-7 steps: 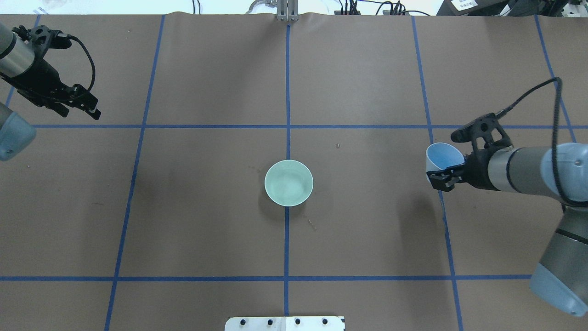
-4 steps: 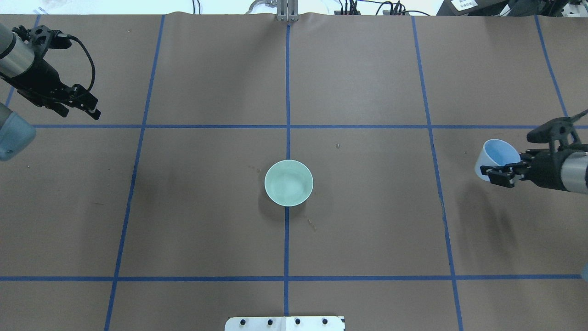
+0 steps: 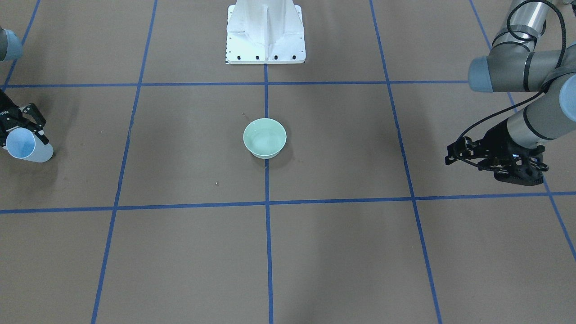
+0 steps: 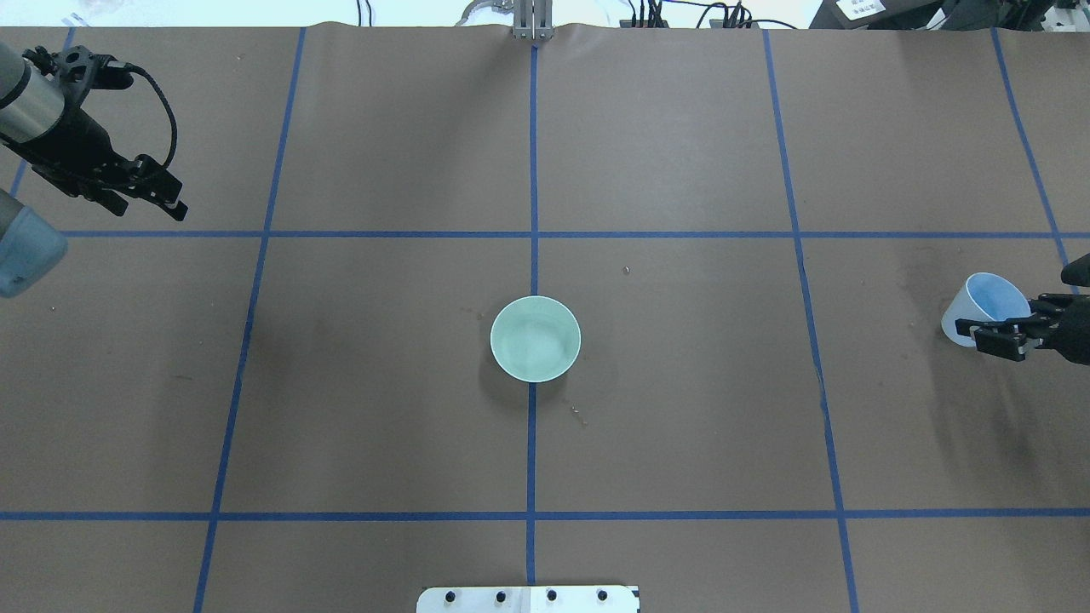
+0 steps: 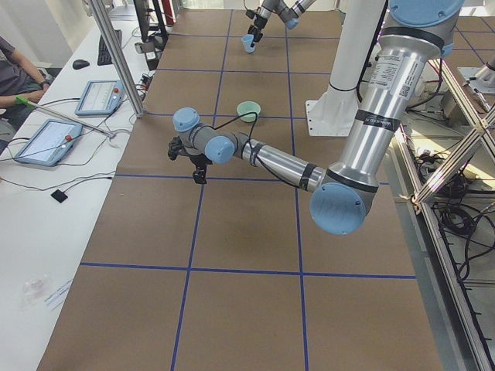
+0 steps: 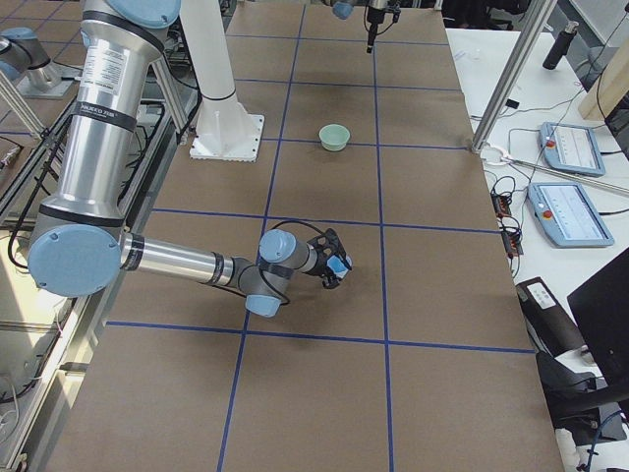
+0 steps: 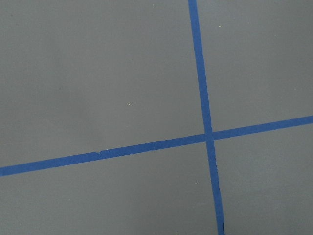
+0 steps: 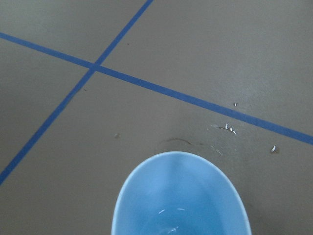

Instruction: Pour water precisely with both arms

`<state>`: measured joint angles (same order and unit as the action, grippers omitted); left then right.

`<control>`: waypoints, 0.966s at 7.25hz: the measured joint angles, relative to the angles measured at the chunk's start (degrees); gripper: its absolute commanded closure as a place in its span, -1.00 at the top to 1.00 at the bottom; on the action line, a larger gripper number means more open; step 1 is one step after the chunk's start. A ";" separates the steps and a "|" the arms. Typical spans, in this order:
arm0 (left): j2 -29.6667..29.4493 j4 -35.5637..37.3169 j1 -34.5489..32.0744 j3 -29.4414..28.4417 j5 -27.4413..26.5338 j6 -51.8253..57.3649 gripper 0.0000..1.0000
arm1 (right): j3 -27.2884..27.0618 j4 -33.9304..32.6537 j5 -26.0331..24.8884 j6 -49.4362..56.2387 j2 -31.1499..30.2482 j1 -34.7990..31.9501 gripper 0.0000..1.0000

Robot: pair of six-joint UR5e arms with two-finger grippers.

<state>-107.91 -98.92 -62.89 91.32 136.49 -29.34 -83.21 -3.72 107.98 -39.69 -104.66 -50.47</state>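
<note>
We see a brown desk [image 4: 681,426] marked into squares by blue tape lines [image 4: 532,170], with a robot arm at each end. The right arm [image 6: 177,264] is near the desk's right edge in the overhead view. The right fingers [image 4: 996,339] are closed on the side of a light blue cup [image 4: 960,317]. The cup's shadow falls on the desk a little apart from the cup itself. In the right wrist view we look into the cup's mouth, and the water [image 8: 171,213] shows as a few whitish glints at the bottom.

A pale green bowl [image 4: 511,323] stands upright at the middle of the desk, on a tape line, well apart from the cup and from both arms.

The left arm [image 3: 531,121] is over the desk toward its far left corner. The left fingers [image 4: 157,180] hold nothing that we can see. They are small and dark in every view, so we cannot tell how far apart they stand. The left wrist view shows only bare desk and a crossing of tape lines.

A white pedestal [image 3: 265,31] stands at the robot's side of the desk, in line with the bowl.
</note>
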 measured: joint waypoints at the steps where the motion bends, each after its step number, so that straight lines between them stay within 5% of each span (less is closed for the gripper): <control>1: -0.01 0.02 -0.03 0.03 0.00 0.04 0.86 | 1.51 1.95 0.01 -0.03 -0.02 -0.03 -0.37; 7: -0.02 0.02 -0.13 0.12 0.00 0.07 0.86 | 3.36 6.31 -5.01 0.07 2.86 0.16 -0.34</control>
<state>-107.93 -98.90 -63.01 91.44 136.50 -29.27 -79.85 2.60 102.97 -39.62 -101.80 -50.31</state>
